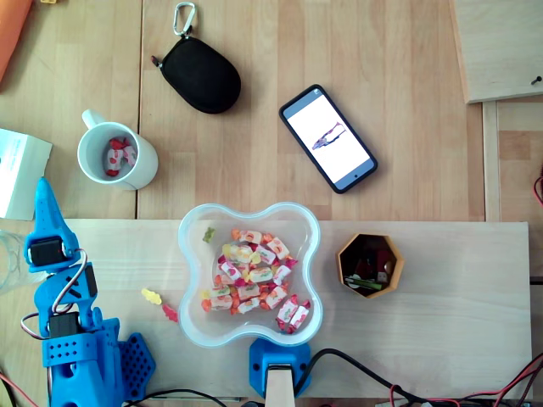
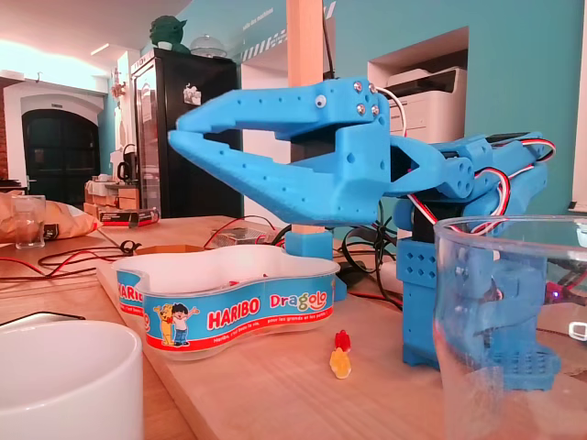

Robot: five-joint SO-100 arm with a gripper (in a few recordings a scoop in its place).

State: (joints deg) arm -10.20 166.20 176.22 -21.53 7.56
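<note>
**Gripper empty, most sweets in the bowl**

Table (image 1: 407,280) first: the arm (image 1: 76,339) sat folded at its lower left corner in the overhead view. Its gripper (image 1: 41,188) pointed up the picture, near the mug (image 1: 140,165) but not touching it. The jaws were shut with nothing between them.

By my reading little was done. The bowl (image 1: 193,219) at the table's middle held a full heap of wrapped sweets (image 1: 254,280). The mug held only a couple (image 1: 117,157). A phone (image 1: 328,138), a pouch (image 1: 201,75) and a small box (image 1: 370,264) lay well apart from the arm. Two gummies, yellow (image 1: 151,296) and red (image 1: 170,312), lay loose on the table just beside the bowl, between it and the arm.

From overhead the gripper was seen edge-on, so its gap could not be read there. The fixed view took the gripper (image 2: 176,128) from the side and made the shut jaws plain. That view gave the bowl's printed wall (image 2: 238,316) and hid its contents behind the rim. The overhead view laid open what the bowl and mug held. A clear glass (image 2: 514,321) stood in the fixed view's foreground.
</note>
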